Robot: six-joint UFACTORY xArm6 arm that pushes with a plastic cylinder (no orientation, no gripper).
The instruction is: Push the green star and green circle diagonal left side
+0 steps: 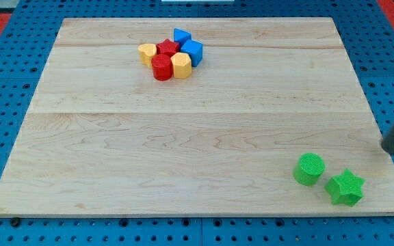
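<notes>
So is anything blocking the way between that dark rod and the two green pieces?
Nothing visible. My tip sits near the view's right edge, above and right of the green star and green circle, with only bare wooden board between them.

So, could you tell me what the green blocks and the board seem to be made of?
The green circle and green star look like matte plastic, possibly 3D-printed: fine ridges show on top. The board looks like pale unvarnished wood, with visible grain and plank seams.

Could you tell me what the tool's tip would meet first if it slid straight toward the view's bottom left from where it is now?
Probably the green star, just below-left of my tip; the green circle lies further left. Depth is unclear, so it might pass between them.
</notes>
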